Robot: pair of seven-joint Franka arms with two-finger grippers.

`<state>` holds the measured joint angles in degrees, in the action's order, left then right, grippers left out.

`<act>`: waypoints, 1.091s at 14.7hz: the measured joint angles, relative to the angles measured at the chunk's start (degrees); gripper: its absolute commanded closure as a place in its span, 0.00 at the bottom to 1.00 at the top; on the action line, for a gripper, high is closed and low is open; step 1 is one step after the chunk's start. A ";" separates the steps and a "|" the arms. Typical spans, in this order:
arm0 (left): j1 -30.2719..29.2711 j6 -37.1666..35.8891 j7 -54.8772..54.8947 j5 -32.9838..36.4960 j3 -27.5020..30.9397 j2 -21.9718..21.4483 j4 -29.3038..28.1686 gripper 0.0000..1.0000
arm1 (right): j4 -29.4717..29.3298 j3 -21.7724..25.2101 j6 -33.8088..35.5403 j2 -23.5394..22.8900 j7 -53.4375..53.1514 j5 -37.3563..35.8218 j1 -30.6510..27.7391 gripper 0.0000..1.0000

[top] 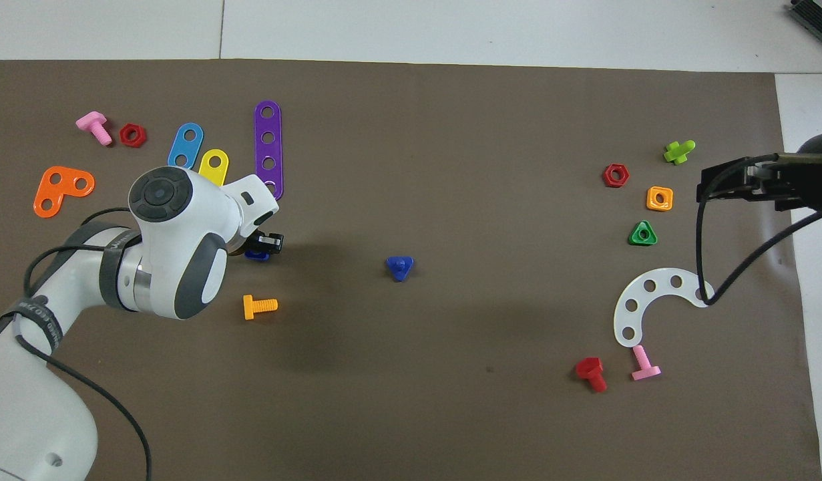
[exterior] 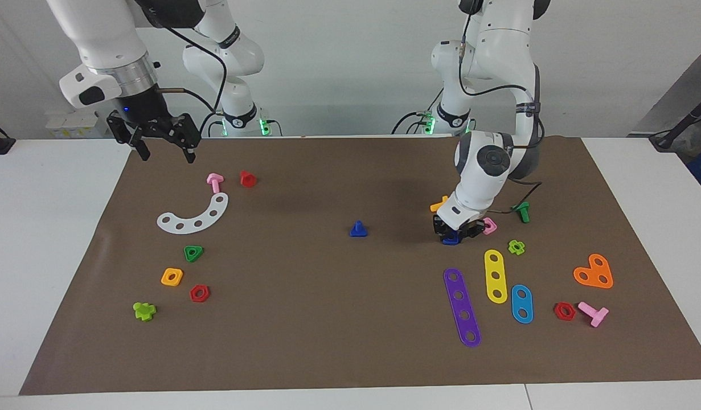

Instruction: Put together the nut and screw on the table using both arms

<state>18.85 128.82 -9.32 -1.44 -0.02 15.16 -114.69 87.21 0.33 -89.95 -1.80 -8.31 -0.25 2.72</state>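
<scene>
One blue nut [exterior: 450,239], one blue screw [exterior: 357,229], two pink bolts [exterior: 214,182].

The left gripper [exterior: 454,233] covers most of the dark-blue nut [exterior: 450,240]; its centre hole is hidden. The right arm [top: 808,180] is cut off at the overhead view's edge.
</scene>
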 measured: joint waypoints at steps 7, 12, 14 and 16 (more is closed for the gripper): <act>12.04 -3.87 -21.54 -1.12 -0.27 0.50 6.20 1.00 | 0.41 0.08 0.76 -0.04 0.23 0.00 -1.20 0.00; 17.57 -5.30 -28.06 -4.45 -0.30 4.45 12.94 1.00 | 0.43 -0.05 0.76 -0.04 0.23 0.00 -1.19 0.00; 19.01 -5.24 -29.29 -4.86 -0.31 6.53 14.64 1.00 | 0.45 -0.05 0.76 -0.04 0.24 0.00 -1.19 0.00; 19.66 -4.82 -29.35 -5.29 -0.30 7.98 15.43 1.00 | 0.46 -0.05 0.76 -0.04 0.24 0.00 -1.19 0.00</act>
<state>38.51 124.00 -38.67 -6.73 -0.32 23.14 -99.26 87.67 0.28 -89.19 -1.84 -8.07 -0.25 1.53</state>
